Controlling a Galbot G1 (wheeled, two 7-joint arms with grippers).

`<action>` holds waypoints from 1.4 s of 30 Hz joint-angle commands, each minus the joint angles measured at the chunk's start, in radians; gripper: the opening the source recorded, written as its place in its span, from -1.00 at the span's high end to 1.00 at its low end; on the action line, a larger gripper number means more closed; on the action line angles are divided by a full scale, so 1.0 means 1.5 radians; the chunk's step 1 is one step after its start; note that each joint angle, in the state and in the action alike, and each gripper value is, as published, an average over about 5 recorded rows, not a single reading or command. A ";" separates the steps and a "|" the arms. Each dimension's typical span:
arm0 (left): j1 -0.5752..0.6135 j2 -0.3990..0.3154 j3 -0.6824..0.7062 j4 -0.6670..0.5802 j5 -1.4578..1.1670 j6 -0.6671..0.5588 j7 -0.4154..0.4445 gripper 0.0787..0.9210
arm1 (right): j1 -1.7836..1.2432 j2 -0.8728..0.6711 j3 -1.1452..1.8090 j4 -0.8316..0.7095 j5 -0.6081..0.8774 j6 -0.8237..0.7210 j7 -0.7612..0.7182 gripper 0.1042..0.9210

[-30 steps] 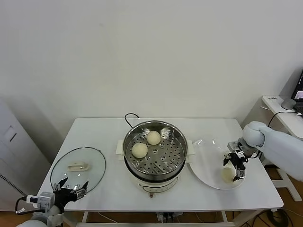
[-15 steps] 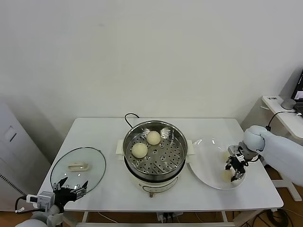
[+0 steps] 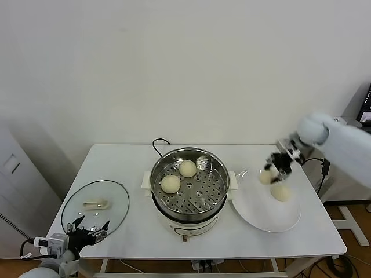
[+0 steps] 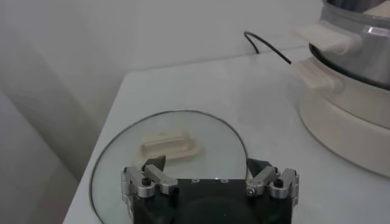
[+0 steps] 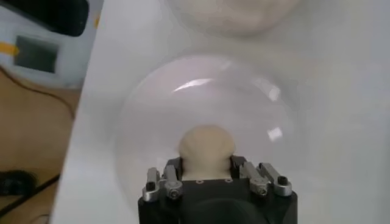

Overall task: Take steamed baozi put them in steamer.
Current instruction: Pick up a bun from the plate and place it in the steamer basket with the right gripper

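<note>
Right gripper (image 3: pixel 277 168) sits mid-right of the head view, raised above the white plate (image 3: pixel 255 211), fingers narrowed around one steamed baozi (image 3: pixel 265 177); the right wrist view shows that bun (image 5: pixel 206 148) clamped between the fingers with the plate (image 5: pixel 152 91) below it. A second loose baozi (image 3: pixel 282 193) shows just below and right of the gripper, over the plate; cannot tell if it rests on the plate. Steamer (image 3: pixel 168 159) at center of the head view on the white table (image 3: pixel 116 159), two more baozi on its perforated tray: one upper center (image 3: pixel 187 168), one to its lower left (image 3: pixel 170 183), close together but apart. Black cord (image 3: pixel 158 143) runs off behind the steamer. Glass lid (image 3: pixel 78 200) lies flat at lower left of the table, white handle (image 3: pixel 95 204) up. Left gripper (image 3: pixel 86 231) parked at bottom left edge, near the lid's front rim, fingers spread wide and holding nothing; the left wrist view shows it (image 4: pixel 211 179) over the lid (image 4: pixel 213 131), steamer (image 4: pixel 359 55) at upper right.
</note>
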 commanded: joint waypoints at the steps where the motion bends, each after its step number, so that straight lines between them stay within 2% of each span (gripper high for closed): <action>1: -0.001 0.002 0.002 0.001 0.000 -0.001 0.000 -0.77 | 0.157 0.116 -0.032 0.018 0.112 0.136 -0.015 0.07; 7: 0.003 0.001 0.002 0.000 0.000 -0.004 0.000 -0.77 | 0.148 0.186 -0.042 0.032 0.102 0.230 -0.012 0.07; 12: 0.004 -0.001 0.003 -0.001 0.000 -0.005 0.001 -0.77 | 0.124 0.252 -0.040 0.045 0.056 0.320 -0.011 0.07; 17: 0.004 -0.004 0.002 -0.002 0.001 -0.004 0.001 -0.77 | 0.099 0.288 -0.046 0.091 0.021 0.363 -0.005 0.07; 27: 0.002 -0.003 0.001 -0.001 0.001 -0.004 0.001 -0.77 | 0.034 0.285 -0.054 0.179 -0.053 0.393 -0.003 0.07; 42: 0.002 -0.003 0.001 0.002 0.001 -0.005 0.002 -0.77 | -0.055 0.261 -0.021 0.210 -0.189 0.444 -0.028 0.06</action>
